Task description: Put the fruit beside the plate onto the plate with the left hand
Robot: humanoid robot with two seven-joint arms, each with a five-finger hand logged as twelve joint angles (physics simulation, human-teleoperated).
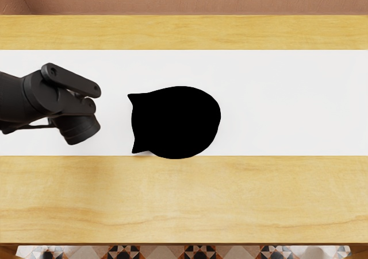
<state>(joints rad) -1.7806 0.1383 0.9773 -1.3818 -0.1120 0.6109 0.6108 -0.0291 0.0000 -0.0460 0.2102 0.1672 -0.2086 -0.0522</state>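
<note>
A black plate (175, 122) shaped like a cat's head, ears pointing left, lies on the white runner (276, 98) at the middle of the table. My left hand (76, 108) comes in from the left edge and hovers over the runner, a short gap left of the plate. No fruit shows anywhere in the head view. The hand and forearm cover the patch of runner beneath them, so anything there is hidden.
The white runner crosses the wooden table (184, 201) from left to right. Bare wood lies in front of and behind it. A patterned floor (195, 252) shows below the table's near edge.
</note>
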